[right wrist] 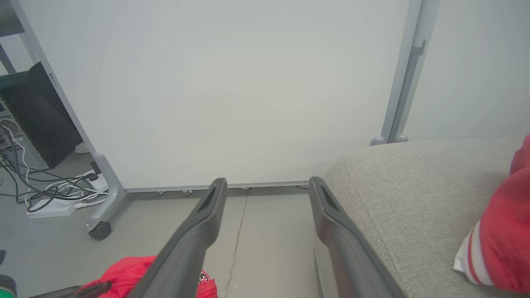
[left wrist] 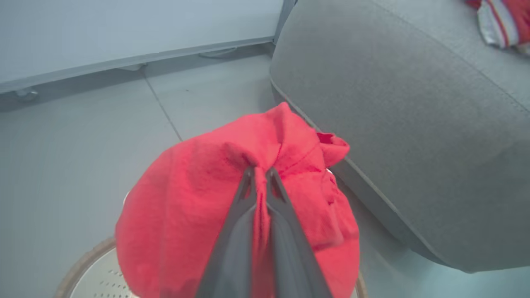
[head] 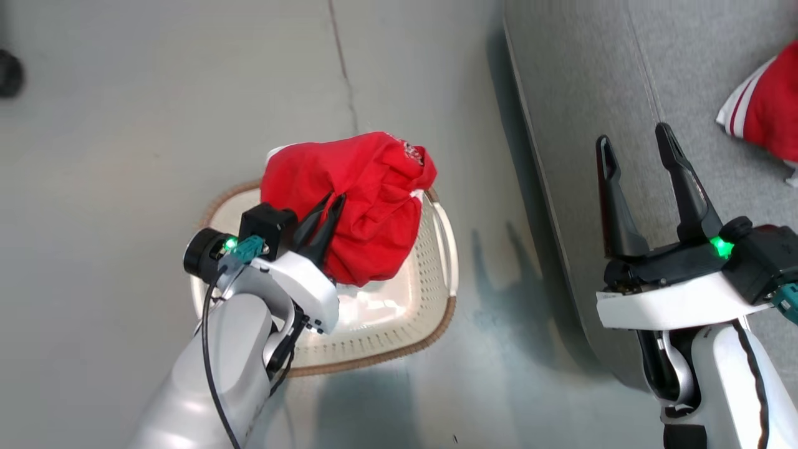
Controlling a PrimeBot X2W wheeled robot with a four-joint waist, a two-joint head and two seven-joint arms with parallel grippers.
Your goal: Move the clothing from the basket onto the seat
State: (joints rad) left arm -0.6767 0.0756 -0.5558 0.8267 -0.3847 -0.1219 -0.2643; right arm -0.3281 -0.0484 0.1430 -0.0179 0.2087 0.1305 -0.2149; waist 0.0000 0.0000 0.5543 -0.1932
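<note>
Left end effector [head: 335,199]: pressed together on a ridge of the red garment [head: 368,206], pinching one fold so the rest hangs bunched under my fingertips.
Red garment: held up over the basket [head: 399,354], apart from the seat [head: 592,93]. I cannot tell whether its lowest fold is clear of the rim.
Basket: on the floor [head: 124,156], just beside the seat's rounded edge, so the carry should be short. The part of its inside that I can see is bare white plastic.
Seat: to my right, its grey cushion open on the near side, where I judge this piece should land.
Second red garment [head: 770,100]: lying on the seat with its white striped trim showing, well apart from my load.
Right end effector [head: 633,137]: fingers spread wide, gripping nothing, poised over the seat's edge, probably kept out of the left arm's way.
Step in hand: I judge lift and swing right.
Risk: a pinch on one fold may slip, or the trailing cloth may catch on the rim.
</note>
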